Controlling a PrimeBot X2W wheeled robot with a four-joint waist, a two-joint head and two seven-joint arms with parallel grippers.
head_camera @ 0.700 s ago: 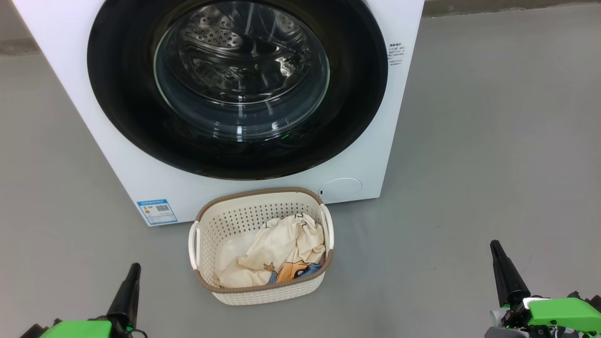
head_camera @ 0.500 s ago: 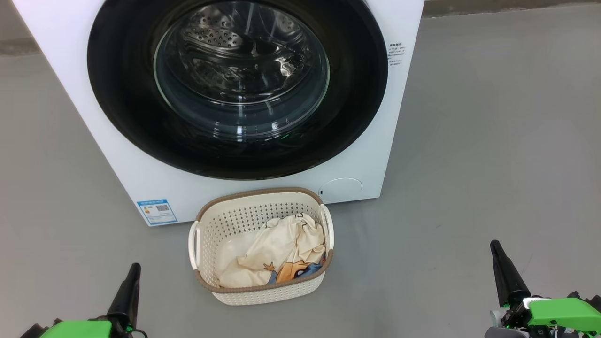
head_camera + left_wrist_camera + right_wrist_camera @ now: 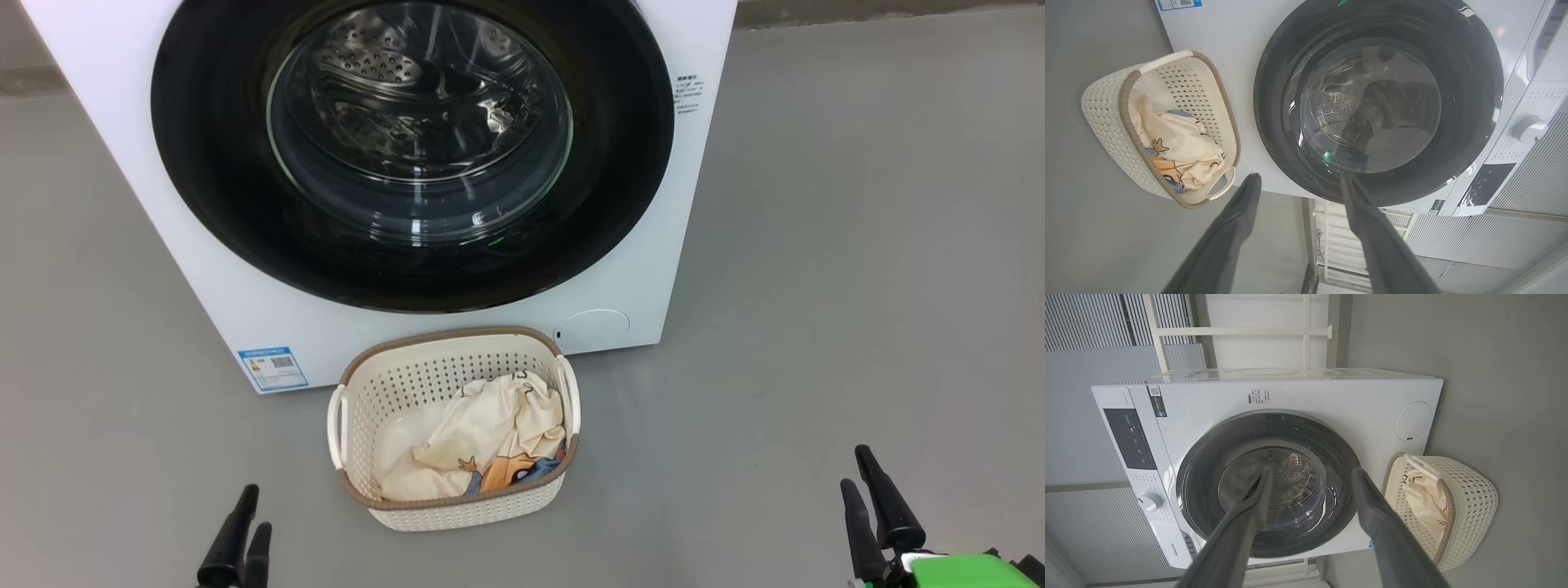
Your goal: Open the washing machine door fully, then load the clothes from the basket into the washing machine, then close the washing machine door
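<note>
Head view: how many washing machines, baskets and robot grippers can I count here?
washing machine: 1
basket: 1
grippers: 2 (left gripper, right gripper)
total: 4

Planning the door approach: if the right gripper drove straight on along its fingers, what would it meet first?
Most likely the washing machine door, shut: the open right gripper frames its glass centre in the right wrist view. The basket sits off that line. Distance is unclear.
</note>
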